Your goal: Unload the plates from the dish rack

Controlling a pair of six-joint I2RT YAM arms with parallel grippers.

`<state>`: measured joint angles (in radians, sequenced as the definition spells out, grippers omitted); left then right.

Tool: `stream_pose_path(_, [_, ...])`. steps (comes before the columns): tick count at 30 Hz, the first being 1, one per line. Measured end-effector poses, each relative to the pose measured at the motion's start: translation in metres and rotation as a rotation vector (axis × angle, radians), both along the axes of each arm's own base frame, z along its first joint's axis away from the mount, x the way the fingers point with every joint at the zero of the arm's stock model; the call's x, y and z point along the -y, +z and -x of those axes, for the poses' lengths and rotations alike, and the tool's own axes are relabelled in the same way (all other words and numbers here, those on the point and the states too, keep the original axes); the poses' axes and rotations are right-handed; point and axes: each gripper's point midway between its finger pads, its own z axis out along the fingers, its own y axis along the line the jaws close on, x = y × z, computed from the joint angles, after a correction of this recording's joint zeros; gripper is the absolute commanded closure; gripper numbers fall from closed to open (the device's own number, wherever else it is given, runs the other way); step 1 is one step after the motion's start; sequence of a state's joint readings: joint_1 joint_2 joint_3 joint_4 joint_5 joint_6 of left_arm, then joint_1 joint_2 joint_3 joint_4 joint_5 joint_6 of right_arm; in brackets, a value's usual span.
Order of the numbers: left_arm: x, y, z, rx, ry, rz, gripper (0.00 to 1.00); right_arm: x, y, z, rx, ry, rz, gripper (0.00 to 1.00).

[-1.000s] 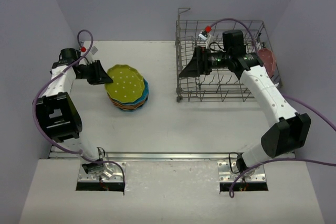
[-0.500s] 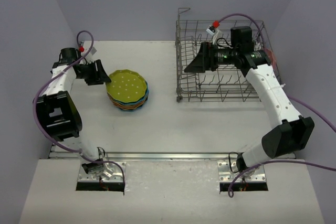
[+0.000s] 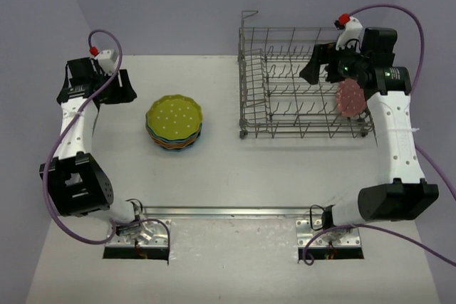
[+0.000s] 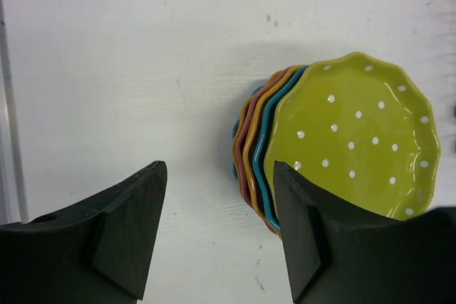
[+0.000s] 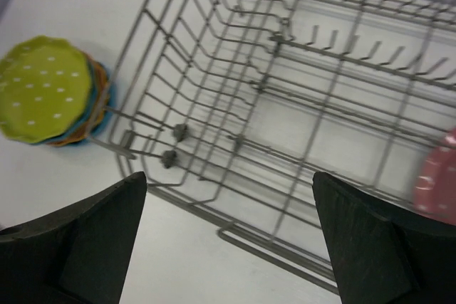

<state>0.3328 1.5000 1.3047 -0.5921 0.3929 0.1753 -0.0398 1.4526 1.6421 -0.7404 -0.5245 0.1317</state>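
Observation:
A stack of plates lies on the table left of centre, a yellow-green dotted one on top; the left wrist view shows teal, orange and pink rims under it. My left gripper hangs to the left of the stack, open, nothing between its fingers. The grey wire dish rack stands at the back right. One pink plate stands upright at its right end. My right gripper hovers over the rack just left of that plate, wide open and empty.
The rack's upright tines and tall wire sides lie under the right gripper. The pink plate shows at the right edge of the right wrist view, the stack at its left. Walls close the table at the left, back and right.
My left gripper has opened, let go of the yellow-green plate on the stack and drawn back to the left. My right arm has swung right across the rack toward the pink plate.

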Motion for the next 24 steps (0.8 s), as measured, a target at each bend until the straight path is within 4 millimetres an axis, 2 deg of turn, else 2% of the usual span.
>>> stream_pose_path(3, [0.002,0.026,0.001,0.08,-0.011,-0.053,0.41,0.038,0.004,-0.002,0.064,-0.113,0.163,0.07])
stream_pose_path(6, [0.02,0.057,0.001,0.176,-0.049,-0.144,0.41,0.087,0.0,-0.008,0.068,-0.237,0.272,0.1])
stream_pose_path(9, [0.048,0.083,-0.001,0.263,-0.112,-0.213,0.42,0.141,-0.02,-0.015,0.007,-0.356,0.345,0.1])
stream_pose_path(12, [0.069,0.095,0.0,0.306,-0.156,-0.229,0.42,0.184,-0.054,-0.023,-0.093,-0.431,0.387,0.11])
stream_pose_path(15, [0.072,0.096,0.001,0.308,-0.151,-0.235,0.42,0.209,-0.089,-0.031,-0.188,-0.454,0.406,0.12])
stream_pose_path(18, [0.073,0.093,0.001,0.305,-0.133,-0.228,0.43,0.219,-0.116,-0.04,-0.256,-0.447,0.416,0.12])
stream_pose_path(20, [0.076,0.089,0.003,0.304,-0.13,-0.223,0.43,0.224,-0.127,-0.046,-0.281,-0.441,0.425,0.13])
stream_pose_path(24, [0.085,0.083,0.009,0.304,-0.145,-0.211,0.43,0.232,-0.131,-0.058,-0.288,-0.443,0.446,0.14])
